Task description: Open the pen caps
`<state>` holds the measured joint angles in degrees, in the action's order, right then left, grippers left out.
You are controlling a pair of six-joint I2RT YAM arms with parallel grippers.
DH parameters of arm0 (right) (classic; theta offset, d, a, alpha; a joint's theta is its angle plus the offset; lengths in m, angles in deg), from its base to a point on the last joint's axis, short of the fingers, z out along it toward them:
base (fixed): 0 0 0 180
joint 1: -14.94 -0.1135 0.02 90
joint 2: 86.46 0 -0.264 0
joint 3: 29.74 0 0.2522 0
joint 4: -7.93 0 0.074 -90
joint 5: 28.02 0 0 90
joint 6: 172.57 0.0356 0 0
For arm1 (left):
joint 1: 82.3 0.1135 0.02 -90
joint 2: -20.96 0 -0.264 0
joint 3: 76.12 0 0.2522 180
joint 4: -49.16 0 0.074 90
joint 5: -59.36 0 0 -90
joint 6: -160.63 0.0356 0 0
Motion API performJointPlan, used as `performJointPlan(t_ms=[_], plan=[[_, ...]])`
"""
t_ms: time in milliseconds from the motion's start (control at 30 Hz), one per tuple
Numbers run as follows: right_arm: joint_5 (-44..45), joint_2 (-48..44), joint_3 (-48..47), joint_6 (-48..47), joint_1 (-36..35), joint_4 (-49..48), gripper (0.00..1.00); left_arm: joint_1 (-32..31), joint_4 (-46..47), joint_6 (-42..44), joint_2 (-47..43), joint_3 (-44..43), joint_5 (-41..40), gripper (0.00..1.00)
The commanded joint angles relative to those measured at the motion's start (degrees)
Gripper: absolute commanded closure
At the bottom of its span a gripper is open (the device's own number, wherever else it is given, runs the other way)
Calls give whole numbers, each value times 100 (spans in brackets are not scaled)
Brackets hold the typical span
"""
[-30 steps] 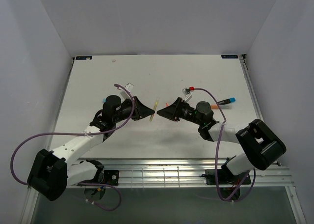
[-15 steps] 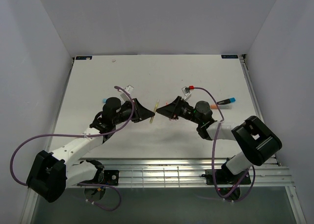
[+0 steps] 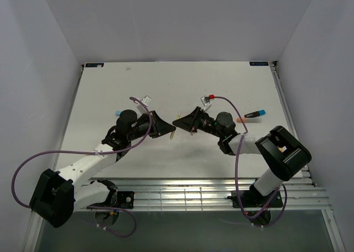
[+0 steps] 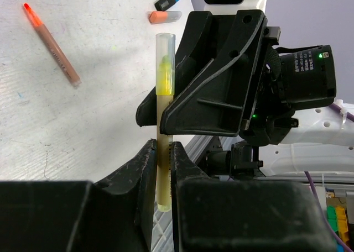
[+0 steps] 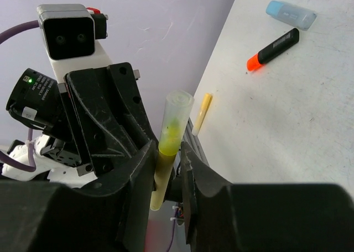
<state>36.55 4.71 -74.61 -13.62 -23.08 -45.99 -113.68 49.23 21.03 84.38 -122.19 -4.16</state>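
A yellow highlighter (image 4: 162, 105) with a clear cap (image 4: 165, 45) lies about level between both grippers. My left gripper (image 4: 162, 147) is shut on its barrel. My right gripper (image 5: 168, 147) is closing on the same highlighter (image 5: 166, 169) at the yellow collar just by the clear cap (image 5: 178, 109). In the top view the left gripper (image 3: 167, 131) and right gripper (image 3: 178, 122) meet tip to tip above the table's middle. An orange cap (image 4: 165, 16) and a pale blue cap (image 5: 290, 14) lie on the table.
An orange pen with a red tip (image 4: 52, 42) and a black marker with a blue tip (image 3: 254, 114) lie on the white table (image 3: 232, 86). A black marker with an orange tip (image 5: 274, 47) and a thin yellow pen (image 5: 202, 114) lie near the left arm.
My right gripper has moved left up to the left gripper and now sits around the highlighter's cap end. The left gripper has held its place with the highlighter.
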Motion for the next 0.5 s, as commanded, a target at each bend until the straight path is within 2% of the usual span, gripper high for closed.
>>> performJointPlan(t_ms=[0,33,67,133,167,200,300,333,467], plan=[[82,110,-237,22,-100,-360,71,-35,182,-32,-137,24,50,100],[65,120,-246,22,-118,-377,77,-35,191,-49,-128,24,33,100],[56,137,-246,31,-127,-386,90,-35,208,-49,-119,24,41,100],[30,129,-246,-21,-153,-273,92,-35,200,-41,-84,-12,50,100],[12,102,-255,-91,-144,-185,92,-35,200,-14,-84,-20,50,97],[-6,15,-272,-205,-136,207,92,-35,173,-14,-127,-20,24,75],[29,-274,-526,-1118,-135,1376,92,-35,-54,126,-338,-11,-177,43],[-49,-319,-684,-1355,-135,2024,92,-35,-151,187,-400,-55,-248,39],[-375,-460,-633,-2076,-127,2320,92,-35,-888,434,-462,-389,-687,34]])
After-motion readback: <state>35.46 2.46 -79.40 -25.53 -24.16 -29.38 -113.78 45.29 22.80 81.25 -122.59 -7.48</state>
